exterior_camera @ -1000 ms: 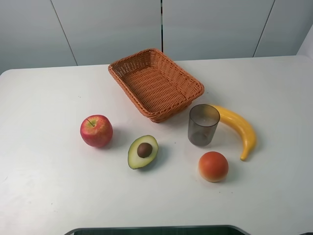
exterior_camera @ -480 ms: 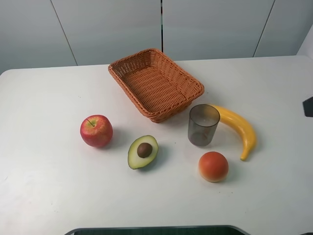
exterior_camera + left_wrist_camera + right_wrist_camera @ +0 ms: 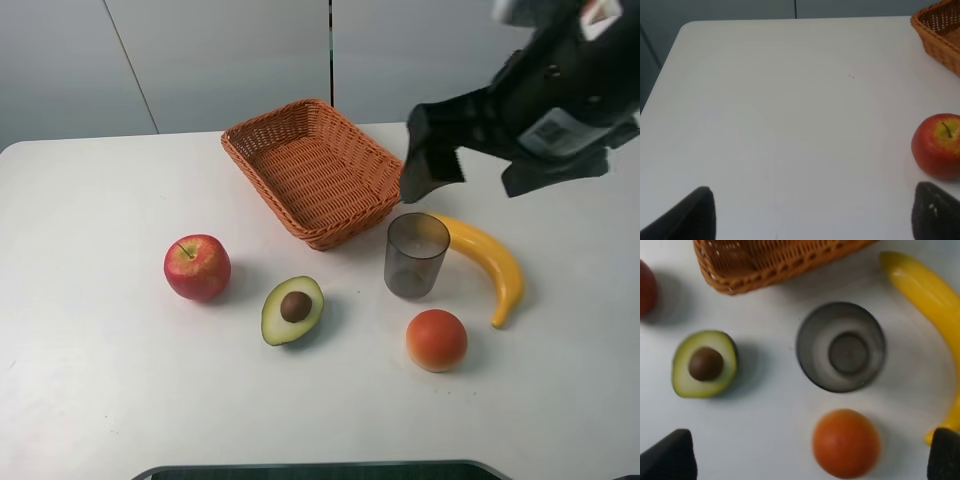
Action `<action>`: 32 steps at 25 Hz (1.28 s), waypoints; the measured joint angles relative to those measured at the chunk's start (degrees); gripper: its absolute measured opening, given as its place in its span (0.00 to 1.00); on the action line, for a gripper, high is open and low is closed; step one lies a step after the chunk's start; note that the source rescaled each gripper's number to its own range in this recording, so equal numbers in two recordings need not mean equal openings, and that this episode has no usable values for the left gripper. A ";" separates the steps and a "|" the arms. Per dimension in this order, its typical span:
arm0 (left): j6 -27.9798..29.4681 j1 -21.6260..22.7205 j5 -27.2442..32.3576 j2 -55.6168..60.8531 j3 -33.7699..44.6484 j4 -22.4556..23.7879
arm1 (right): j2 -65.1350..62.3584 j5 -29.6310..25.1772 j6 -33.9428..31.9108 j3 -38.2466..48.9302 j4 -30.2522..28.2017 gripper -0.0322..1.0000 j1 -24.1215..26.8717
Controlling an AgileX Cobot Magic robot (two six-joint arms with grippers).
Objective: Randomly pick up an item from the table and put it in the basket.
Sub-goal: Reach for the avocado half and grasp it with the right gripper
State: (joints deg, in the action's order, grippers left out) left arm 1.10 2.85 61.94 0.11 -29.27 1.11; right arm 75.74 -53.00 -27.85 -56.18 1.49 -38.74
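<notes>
Two grippers, both w/ fingers spread wide, holding nothing: right gripper (image 3: 807, 454) hangs above the grey cup (image 3: 416, 256); left gripper (image 3: 815, 207) is over the table (image 3: 90, 390) beside the red apple (image 3: 197, 267). Halved avocado (image 3: 292, 310) lies cut face up on the table, betw. apple and cup, near the basket (image 3: 318, 170) but apart from it.

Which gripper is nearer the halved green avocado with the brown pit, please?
Right, probably. The right gripper hangs over the grey translucent cup beside the avocado; the left gripper is outside the high view, its camera showing no avocado.
</notes>
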 joint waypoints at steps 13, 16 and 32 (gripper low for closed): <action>0.00 0.00 0.00 0.00 0.00 0.00 | 27.67 -0.78 -18.19 -18.09 -6.37 1.00 -13.88; 0.00 0.00 0.00 0.00 0.00 0.00 | 31.60 -0.78 -20.61 -19.76 -6.74 1.00 -16.32; 0.00 0.00 0.00 0.00 0.00 0.00 | 42.68 0.77 -33.76 -23.14 -12.52 1.00 -22.11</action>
State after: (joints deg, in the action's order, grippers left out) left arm 1.10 2.85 61.94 0.11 -29.27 1.11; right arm 118.42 -52.23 -61.61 -79.32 -11.03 -60.85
